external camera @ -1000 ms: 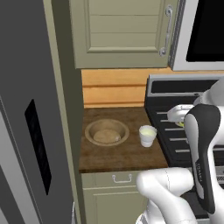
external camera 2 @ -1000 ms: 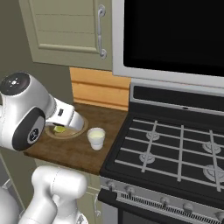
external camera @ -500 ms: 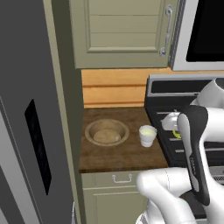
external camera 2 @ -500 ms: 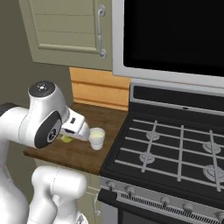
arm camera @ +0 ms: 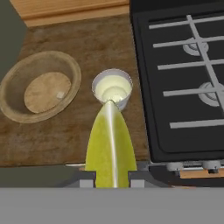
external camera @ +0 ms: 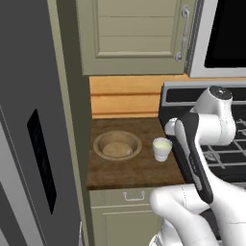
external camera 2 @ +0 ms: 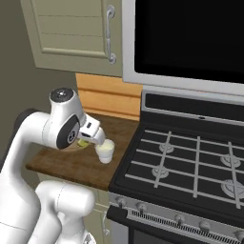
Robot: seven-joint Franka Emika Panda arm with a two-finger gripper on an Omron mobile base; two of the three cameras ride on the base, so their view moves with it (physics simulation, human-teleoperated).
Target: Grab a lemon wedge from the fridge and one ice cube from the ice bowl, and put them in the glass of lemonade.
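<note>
Here claw clamps yellow-green lemon wedge, pointed tip over glass of lemonade.

Dark wood-grain counter, matt tan wooden ice bowl, grey metal stove grates

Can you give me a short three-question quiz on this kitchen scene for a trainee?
1. True or false: the gripper is shut on the lemon wedge.
2. What sits directly right of the wooden counter? A) a sink B) the stove C) a toaster
3. Fill in: on the counter, the bowl stands to the ____ of the cup, seen from the left base view.

Key: 1 true. 2 B. 3 left.
</note>
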